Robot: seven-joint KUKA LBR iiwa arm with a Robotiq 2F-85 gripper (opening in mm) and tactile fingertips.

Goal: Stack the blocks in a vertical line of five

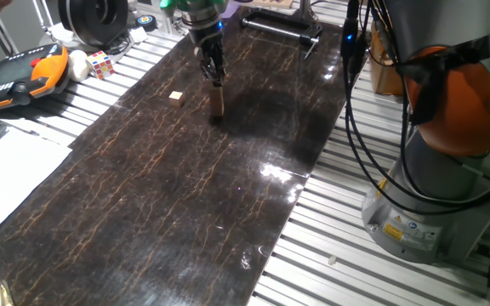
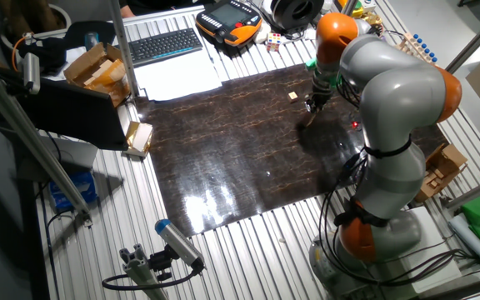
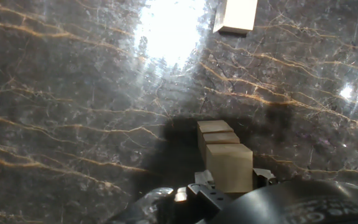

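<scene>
A short stack of light-tan wooden blocks (image 1: 217, 104) stands on the dark marbled mat (image 1: 185, 187). It also shows in the other fixed view (image 2: 308, 119). My gripper (image 1: 217, 82) hangs straight over the stack. In the hand view its fingers (image 3: 199, 182) sit on both sides of the top block (image 3: 229, 165), with two lower blocks (image 3: 216, 130) showing beneath, slightly offset. The gripper looks shut on that top block. One loose block (image 1: 175, 98) lies on the mat to the left of the stack, also seen in the hand view (image 3: 236, 15) and the other fixed view (image 2: 292, 96).
A Rubik's cube (image 1: 100, 64) and an orange teach pendant (image 1: 15, 76) lie off the mat at the far left. A black bar (image 1: 279, 30) lies at the mat's far end. The arm's base (image 1: 432, 204) and cables stand at the right. A keyboard (image 2: 165, 46) and cardboard boxes (image 2: 98, 71) sit beyond.
</scene>
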